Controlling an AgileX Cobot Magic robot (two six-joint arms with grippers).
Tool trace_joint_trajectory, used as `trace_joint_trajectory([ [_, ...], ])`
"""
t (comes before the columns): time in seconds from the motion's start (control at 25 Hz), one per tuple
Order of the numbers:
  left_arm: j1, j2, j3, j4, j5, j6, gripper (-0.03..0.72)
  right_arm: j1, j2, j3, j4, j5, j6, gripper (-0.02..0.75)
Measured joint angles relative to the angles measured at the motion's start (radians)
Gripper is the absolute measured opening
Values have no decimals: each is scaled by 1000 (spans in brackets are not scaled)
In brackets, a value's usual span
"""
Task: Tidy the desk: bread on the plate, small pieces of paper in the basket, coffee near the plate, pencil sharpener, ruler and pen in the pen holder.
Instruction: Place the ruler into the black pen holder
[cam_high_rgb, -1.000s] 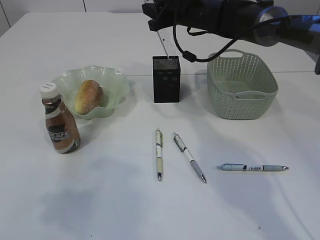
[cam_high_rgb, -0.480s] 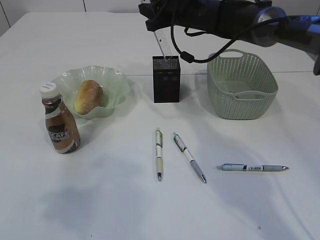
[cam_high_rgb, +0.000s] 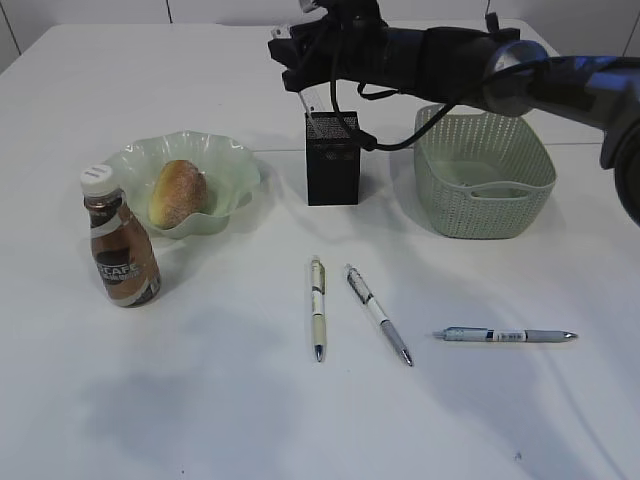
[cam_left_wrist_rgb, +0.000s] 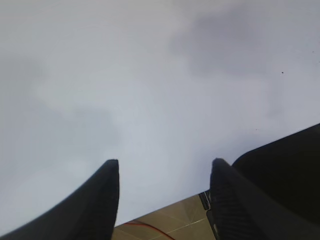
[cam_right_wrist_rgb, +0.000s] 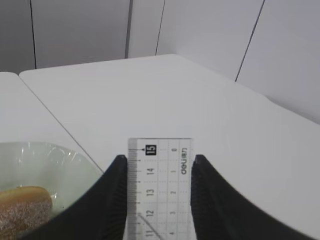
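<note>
Bread (cam_high_rgb: 178, 193) sits in the green plate (cam_high_rgb: 232, 165) on the left side of the white desk (cam_high_rgb: 200, 400) in the exterior view. The coffee (cam_high_rgb: 120, 240) stands just in front of the plate, near its left edge. The black pen holder (cam_high_rgb: 332, 158) stands in the middle at the back, and the green basket (cam_high_rgb: 484, 175) is to its right. Three pens lie in front: one pen (cam_high_rgb: 317, 306) below the holder, a second pen (cam_high_rgb: 379, 313) just beside it, and a third pen (cam_high_rgb: 508, 335) farther right. The right arm (cam_high_rgb: 470, 60) reaches across from the right, and its gripper (cam_high_rgb: 312, 62) hangs above the pen holder. The ruler (cam_high_rgb: 322, 108) points down from it, with its low end at the holder's open top.

Left wrist view: the left gripper (cam_left_wrist_rgb: 164, 192) has its two black fingers wide apart with nothing between them, above the bare desk.

Right wrist view: the right gripper (cam_right_wrist_rgb: 159, 195) pinches the clear ruler (cam_right_wrist_rgb: 159, 190) between its two fingers. The ruler stands upright. The bread (cam_right_wrist_rgb: 22, 210) and plate (cam_right_wrist_rgb: 60, 165) show at the lower left.
</note>
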Motion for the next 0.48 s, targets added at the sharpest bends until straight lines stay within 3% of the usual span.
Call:
trace_joint_trajectory([
  [0.48, 0, 0, 0, 10, 0, 0, 403, 0, 40, 0, 0, -26, 2, 299],
])
